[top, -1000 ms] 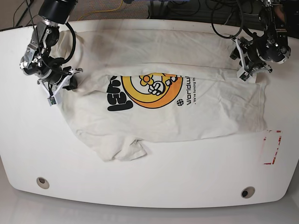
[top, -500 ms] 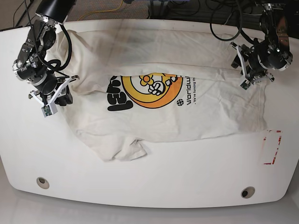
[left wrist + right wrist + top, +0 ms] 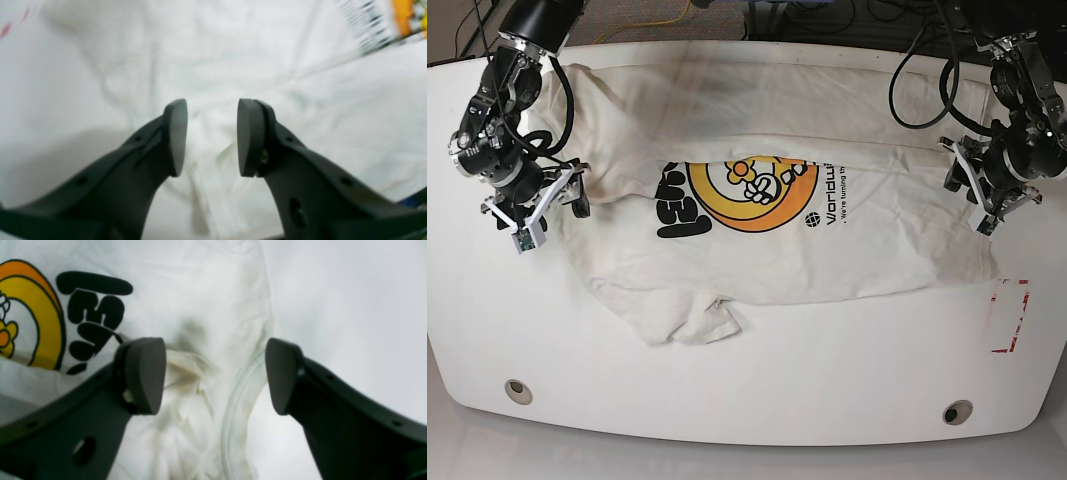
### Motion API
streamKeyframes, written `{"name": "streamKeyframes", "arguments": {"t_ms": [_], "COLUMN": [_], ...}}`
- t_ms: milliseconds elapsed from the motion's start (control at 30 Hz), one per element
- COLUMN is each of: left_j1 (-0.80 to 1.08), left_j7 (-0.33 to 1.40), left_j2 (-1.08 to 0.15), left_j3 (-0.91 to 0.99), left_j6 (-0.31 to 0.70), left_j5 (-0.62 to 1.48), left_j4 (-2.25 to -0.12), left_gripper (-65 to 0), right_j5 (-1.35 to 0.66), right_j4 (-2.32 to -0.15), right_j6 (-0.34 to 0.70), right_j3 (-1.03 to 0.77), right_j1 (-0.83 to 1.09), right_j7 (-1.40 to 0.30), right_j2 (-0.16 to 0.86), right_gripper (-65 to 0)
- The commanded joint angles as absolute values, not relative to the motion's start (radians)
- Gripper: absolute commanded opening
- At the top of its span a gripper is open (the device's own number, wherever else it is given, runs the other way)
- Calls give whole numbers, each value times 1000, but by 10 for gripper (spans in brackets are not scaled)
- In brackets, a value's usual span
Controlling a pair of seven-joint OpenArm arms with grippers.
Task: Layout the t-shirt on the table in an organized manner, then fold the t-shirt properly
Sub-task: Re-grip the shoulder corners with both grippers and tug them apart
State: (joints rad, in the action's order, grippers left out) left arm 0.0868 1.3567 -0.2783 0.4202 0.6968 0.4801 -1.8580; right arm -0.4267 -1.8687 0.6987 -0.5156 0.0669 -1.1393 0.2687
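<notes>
While the t-shirt (image 3: 777, 215) lies crumpled across the far half of the table (image 3: 747, 390), long axis running left to right, each arm hovers over one end. The right gripper (image 3: 215, 376) stands wide open, holding nothing, above a bunched edge. The left gripper (image 3: 211, 138) is part open and empty, cloth directly beneath. Both ends appear equally reachable.

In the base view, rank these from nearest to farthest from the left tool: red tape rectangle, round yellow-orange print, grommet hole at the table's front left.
1. Red tape rectangle, just in front of the left tool.
2. Round yellow-orange print, mid-shirt.
3. Grommet hole, opposite front corner.
</notes>
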Motion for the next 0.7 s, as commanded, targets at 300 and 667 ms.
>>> {"name": "streamKeyframes", "arguments": {"t_ms": [300,667], "left_j1": [236,351], "left_j7": [1214,1089], "left_j2": [-297,-280], "left_j3": [470,476], "left_j6": [698,698], "left_j5": [484,381], "left_j4": [-1873,-1870], "left_gripper": [-428,-460], "right_j5": [-437,-435], "right_j4": [-2011,-1989], "right_j6": [698,698], "right_j3": [-519,-522], "right_j1": [229,337], "right_j7": [-1139,-1104], "right_j2": [223,211], "right_gripper": [-444,-273]}}
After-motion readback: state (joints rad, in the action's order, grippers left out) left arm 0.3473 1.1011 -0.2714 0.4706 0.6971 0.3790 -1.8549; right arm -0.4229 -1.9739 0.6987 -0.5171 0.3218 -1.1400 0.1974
